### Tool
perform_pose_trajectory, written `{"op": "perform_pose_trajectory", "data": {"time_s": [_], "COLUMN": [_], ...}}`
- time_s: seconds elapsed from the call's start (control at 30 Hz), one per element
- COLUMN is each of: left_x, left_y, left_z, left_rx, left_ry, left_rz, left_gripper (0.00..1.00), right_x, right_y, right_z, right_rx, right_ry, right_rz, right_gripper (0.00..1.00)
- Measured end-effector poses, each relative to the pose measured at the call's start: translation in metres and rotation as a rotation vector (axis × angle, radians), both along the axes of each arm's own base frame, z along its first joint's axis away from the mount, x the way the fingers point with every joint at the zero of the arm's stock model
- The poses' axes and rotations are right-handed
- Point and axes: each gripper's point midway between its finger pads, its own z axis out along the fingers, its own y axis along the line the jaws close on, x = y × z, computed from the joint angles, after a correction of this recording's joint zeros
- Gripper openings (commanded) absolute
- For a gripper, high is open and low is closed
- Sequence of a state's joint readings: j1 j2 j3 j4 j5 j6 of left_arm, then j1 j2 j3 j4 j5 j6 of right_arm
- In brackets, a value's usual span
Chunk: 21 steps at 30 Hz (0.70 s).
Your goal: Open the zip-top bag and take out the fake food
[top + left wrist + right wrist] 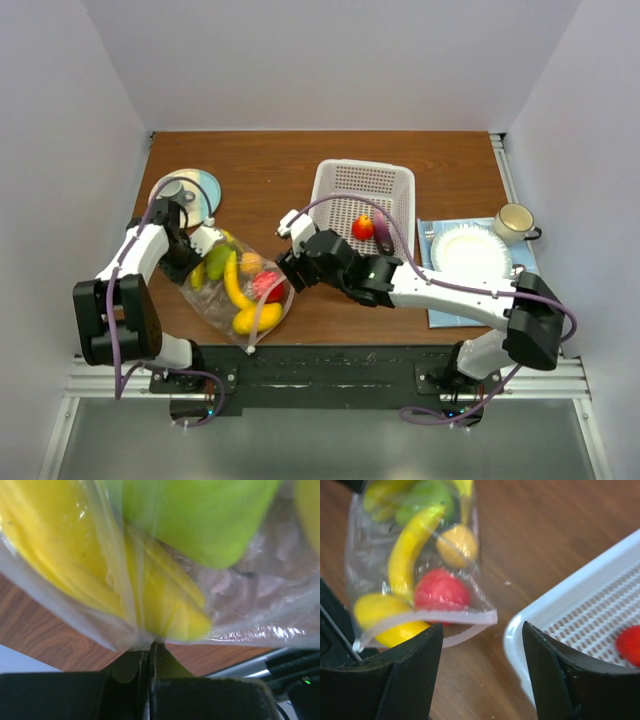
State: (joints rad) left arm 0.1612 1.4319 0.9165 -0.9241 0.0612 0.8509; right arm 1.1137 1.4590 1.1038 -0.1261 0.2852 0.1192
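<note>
The zip-top bag [236,288] lies on the table at front left, with yellow bananas [233,280], a green piece [217,260], a red fruit [268,288] and a yellow-orange one [250,262] inside. My left gripper [187,262] is shut on the bag's plastic [131,639] at its far-left end. My right gripper [289,268] is open and empty just right of the bag's mouth [435,620], which gapes open. The red fruit [442,590] sits right behind the mouth. A red fruit [362,228] and the purple eggplant [382,230] lie in the white basket [340,180].
A plate with a cup [186,190] stands at the back left, behind the left arm. A blue cloth [440,312] at the right holds a white paper plate [470,255], with a mug [513,222] behind it. The basket's corner [530,630] is close to my right finger.
</note>
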Motion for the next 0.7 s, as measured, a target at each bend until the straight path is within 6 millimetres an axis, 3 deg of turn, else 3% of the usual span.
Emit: {"op": "perform_pose_trajectory", "data": {"time_s": [0.13,0.23,0.4,0.7], "left_x": [-0.002,-0.002,0.003,0.007], "left_y": [0.013,0.02,0.027,0.029], "left_z": [-0.018,-0.026,-0.028,-0.028], "left_rx": [0.071,0.114,0.15,0.163], "left_ry": [0.005,0.007,-0.009,-0.024], "left_rz": [0.01,0.017,0.026,0.039], "left_gripper": [0.0,0.0,0.0,0.0], "right_x": [-0.021,-0.036,-0.06,-0.084], "right_y": [-0.001,0.001,0.021,0.069], "right_z": [-0.048,-0.069,-0.082,-0.088], "right_rx": [-0.064,-0.099,-0.115,-0.167], "right_ry": [0.068,0.111,0.136,0.107], "right_rz": [0.074,0.133,0.275,0.504], "right_gripper": [0.64,0.73,0.84,0.88]}}
